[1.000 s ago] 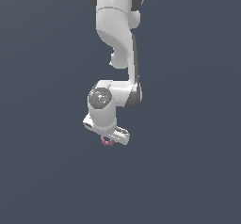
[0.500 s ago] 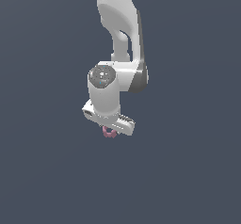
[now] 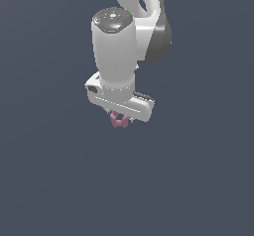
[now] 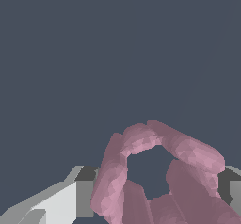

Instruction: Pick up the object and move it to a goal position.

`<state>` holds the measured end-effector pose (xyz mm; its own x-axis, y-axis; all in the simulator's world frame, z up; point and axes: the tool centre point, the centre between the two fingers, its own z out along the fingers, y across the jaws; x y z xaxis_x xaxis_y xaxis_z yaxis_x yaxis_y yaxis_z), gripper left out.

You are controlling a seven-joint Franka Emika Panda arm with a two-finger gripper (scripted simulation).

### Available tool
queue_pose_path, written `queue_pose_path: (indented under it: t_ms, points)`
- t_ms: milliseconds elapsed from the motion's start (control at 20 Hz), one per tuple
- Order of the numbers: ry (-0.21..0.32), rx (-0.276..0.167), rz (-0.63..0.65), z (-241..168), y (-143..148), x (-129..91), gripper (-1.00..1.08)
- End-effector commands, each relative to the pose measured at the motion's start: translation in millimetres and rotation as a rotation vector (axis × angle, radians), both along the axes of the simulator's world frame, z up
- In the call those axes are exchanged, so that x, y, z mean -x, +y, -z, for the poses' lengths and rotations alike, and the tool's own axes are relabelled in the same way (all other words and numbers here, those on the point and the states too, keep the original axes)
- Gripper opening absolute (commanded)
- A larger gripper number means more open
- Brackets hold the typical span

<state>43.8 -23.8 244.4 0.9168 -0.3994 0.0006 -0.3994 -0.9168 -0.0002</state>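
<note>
The object (image 3: 119,120) is a small dusty-pink lumpy ring of stubby lobes. In the exterior view it hangs just under the white hand of my arm, held between the fingers of my gripper (image 3: 119,117), which is shut on it. In the wrist view the object (image 4: 188,150) fills the lower part of the picture as a pink ring with a hole in the middle, and grey-and-white fingers (image 4: 84,197) show on either side of it. The fingers are mostly hidden by the hand in the exterior view. No goal marker is in view.
Only a flat dark grey-blue background (image 3: 49,180) shows around the arm and below the gripper. The white arm (image 3: 116,46) rises toward the exterior view's top.
The arm has moved toward the camera and up with the pink object in its gripper. The hand looks much larger and the wrist has turned more upright.
</note>
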Motion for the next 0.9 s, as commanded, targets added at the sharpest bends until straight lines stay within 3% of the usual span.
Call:
queue_pose_path:
  t_ms: [0, 850]
  points:
    - [0.001, 0.000, 0.000, -30.1, 5.5, 4.3, -1.00]
    - [0.001, 0.001, 0.000, -209.7, 39.2, 21.3, -1.00]
